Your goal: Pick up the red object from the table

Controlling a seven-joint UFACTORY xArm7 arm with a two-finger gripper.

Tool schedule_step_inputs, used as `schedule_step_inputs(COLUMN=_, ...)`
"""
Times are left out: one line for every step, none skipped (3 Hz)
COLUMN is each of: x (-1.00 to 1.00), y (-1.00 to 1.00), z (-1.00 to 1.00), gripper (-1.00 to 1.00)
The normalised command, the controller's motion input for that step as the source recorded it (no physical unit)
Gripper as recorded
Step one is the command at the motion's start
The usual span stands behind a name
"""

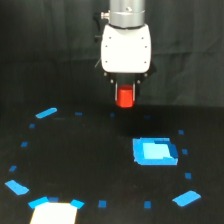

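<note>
While blue tape marks (pixel 46 113) dot the left of the black desk (pixel 75 155) and a white patch (pixel 54 213) sits at the lower left edge, the end effector (pixel 125 96) hangs at upper centre, clenched on the red block (pixel 125 97), which is lifted clear of the desk. A flat blue square (pixel 154 151) lies right of centre, below the block.

Red, white and blue on black

The red object (pixel 125 96) is bright red-orange; the gripper (pixel 125 95) body is white under a grey collar — the table (pixel 75 150) matte black, dotted with blue tape marks (pixel 46 113) and a larger blue square (pixel 154 151).
</note>
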Motion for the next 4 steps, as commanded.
schedule_step_inputs(x=0.06, y=0.42, z=0.97, gripper=-1.0)
schedule_step_inputs(x=-0.05, y=-0.04, z=0.42, gripper=-0.99)
schedule_step_inputs(x=0.23, y=-0.19, z=0.21, gripper=-1.0)
schedule_step_inputs(x=-0.31, y=-0.28, z=0.55, gripper=-1.0)
